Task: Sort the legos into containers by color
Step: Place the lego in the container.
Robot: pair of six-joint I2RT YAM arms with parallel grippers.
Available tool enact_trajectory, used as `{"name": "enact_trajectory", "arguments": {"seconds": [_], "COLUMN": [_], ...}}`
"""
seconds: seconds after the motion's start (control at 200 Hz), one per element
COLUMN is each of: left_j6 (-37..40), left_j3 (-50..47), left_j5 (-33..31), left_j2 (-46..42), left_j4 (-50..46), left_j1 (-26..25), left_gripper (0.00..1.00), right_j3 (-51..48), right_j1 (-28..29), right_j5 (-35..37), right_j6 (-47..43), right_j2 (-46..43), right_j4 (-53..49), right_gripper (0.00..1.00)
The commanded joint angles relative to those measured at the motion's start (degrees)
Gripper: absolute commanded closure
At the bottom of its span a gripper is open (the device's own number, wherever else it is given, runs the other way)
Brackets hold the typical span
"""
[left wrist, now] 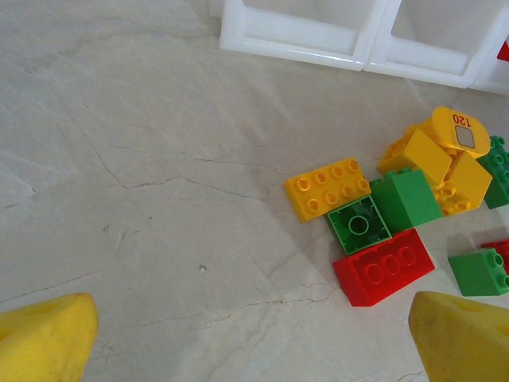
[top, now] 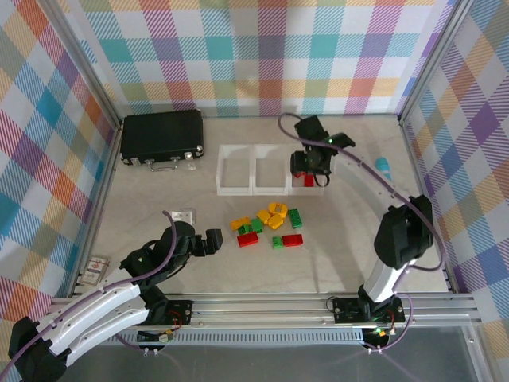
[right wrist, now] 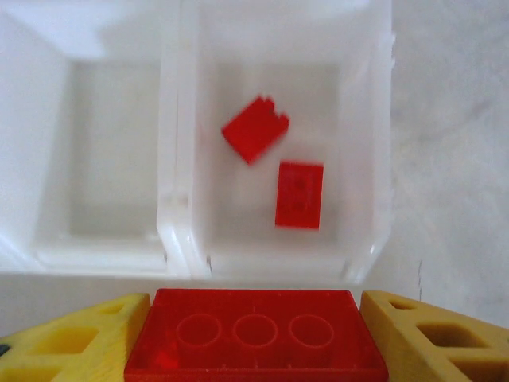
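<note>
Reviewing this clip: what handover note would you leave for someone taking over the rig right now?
Left gripper: open, holding nothing, over the table left of the pile.
Right gripper: shut on a red lego above the right container.
Done: two red legos lie in the right container; the middle container and left container look empty.
Left: drop the held one, then sort the pile's red, green and yellow legos.

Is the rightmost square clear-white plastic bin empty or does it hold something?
Not empty: two small red plastic bricks lie inside the bin.
</note>
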Motion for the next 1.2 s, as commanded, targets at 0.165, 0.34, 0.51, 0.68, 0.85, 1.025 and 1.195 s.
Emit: {"name": "enact_trajectory", "arguments": {"seconds": [0.165,0.34,0.51,0.68,0.85,1.025,1.195], "left_j6": [0.79,1.01,1.53,1.84,1.71,1.74,1.71], "left_j3": [2.35,2.36,2.32,2.53,2.71,2.88,3.10], "left_j5": [-0.35,-0.51,-1.19,-0.73,0.26,0.74,1.09], "left_j2": [-0.55,-1.57,-1.19,0.43,1.45,0.55,-0.15], "left_j4": [-0.74,-1.92,-1.85,-0.60,0.25,-0.29,-1.06], "left_j1": [-0.53,-0.49,-0.56,-0.57,-0.50,-0.55,-0.56], "left_gripper": [0.00,0.00,0.00,0.00,0.00,0.00,0.00], "right_j3": [15.06,20.48,22.78,24.20,24.35,24.62,24.41], "right_j1": [-4.14,-4.89,-4.91,-5.18,-5.28,-5.22,-5.26], "right_j5": [-4.42,-3.92,-3.49,-1.89,-1.36,-3.82,-3.31], "right_j6": [-6.61,-6.96,-7.23,-8.10,-8.08,-9.49,-10.55], "right_j2": [15.37,21.15,23.67,26.15,27.40,25.90,24.12], "right_j4": [-3.87,-4.14,-3.63,-2.83,-1.95,-3.47,-5.62], "right_gripper": [0.51,0.52,0.48,0.45,0.36,0.27,0.20]}}
